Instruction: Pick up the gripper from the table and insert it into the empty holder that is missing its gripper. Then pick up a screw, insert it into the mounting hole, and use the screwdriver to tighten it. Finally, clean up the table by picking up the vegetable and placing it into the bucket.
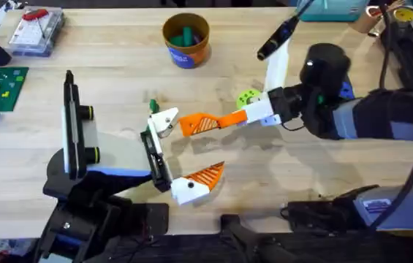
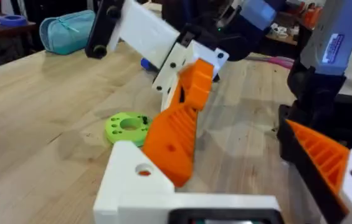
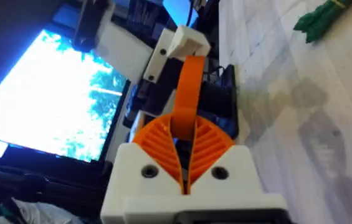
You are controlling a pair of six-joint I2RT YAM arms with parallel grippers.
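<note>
gripper (image 1: 200,124) tip hidden against holder (image 1: 164,121)

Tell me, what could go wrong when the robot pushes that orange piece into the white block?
The wedge meets the holder at a slant, so it might jam or slide past instead of seating. The right tool pinches only the wedge's far end, so a hard push could twist it loose and drop it.

Light wooden table (image 1: 118,88), bright blue screen (image 3: 51,99), cluttered far edge
</note>
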